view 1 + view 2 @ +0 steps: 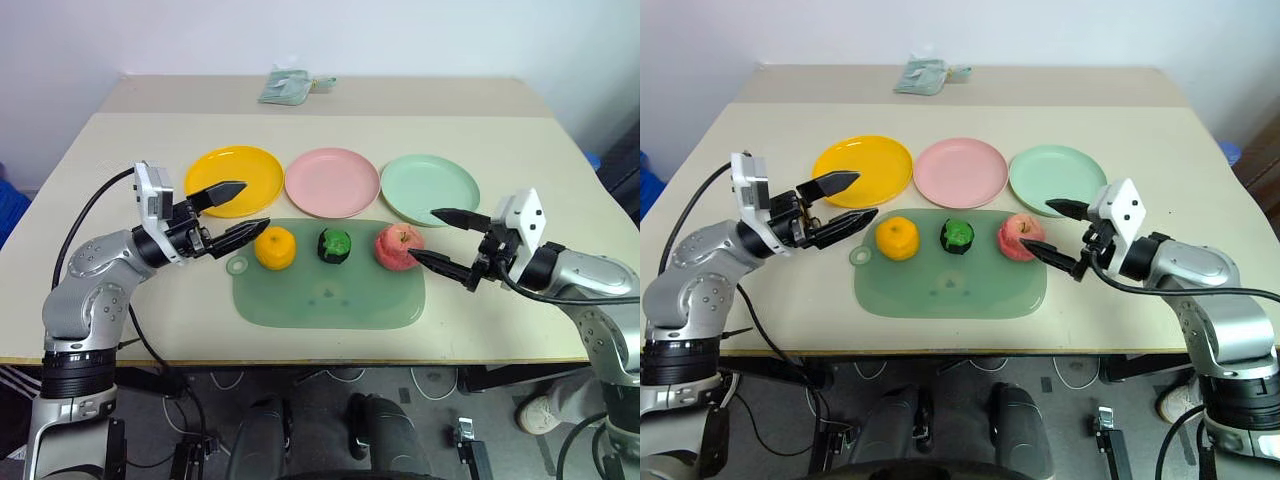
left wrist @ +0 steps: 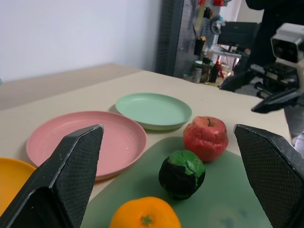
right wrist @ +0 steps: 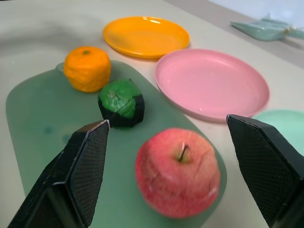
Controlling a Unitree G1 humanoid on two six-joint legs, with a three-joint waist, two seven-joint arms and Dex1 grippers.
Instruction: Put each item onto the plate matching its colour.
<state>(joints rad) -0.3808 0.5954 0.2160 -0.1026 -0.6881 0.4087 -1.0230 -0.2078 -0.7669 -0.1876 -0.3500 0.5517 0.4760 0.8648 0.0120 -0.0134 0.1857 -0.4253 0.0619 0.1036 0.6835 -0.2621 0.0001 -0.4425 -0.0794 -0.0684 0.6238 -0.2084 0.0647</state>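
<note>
You get bright, even light from overhead; table (image 1: pixel 520 150) well lit, shadows under plates soft and short. Small glare streak on yellow plate (image 3: pixel 146 36) rim, faint sheen on mat (image 1: pixel 330 295). Head views sharp throughout. In your right wrist view apple (image 3: pixel 177 172) slightly soft, near fingers (image 3: pixel 83 166) blurred. Left wrist view: background clutter out of focus, orange (image 2: pixel 145 219) soft.

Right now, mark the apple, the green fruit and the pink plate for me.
apple (image 3: pixel 178 172): right wrist view, middle of its red skin below the stem.
green fruit (image 1: pixel 335 246): left eye view, centre of its green top.
pink plate (image 1: pixel 332 182): left eye view, bare middle of the dish.
</note>
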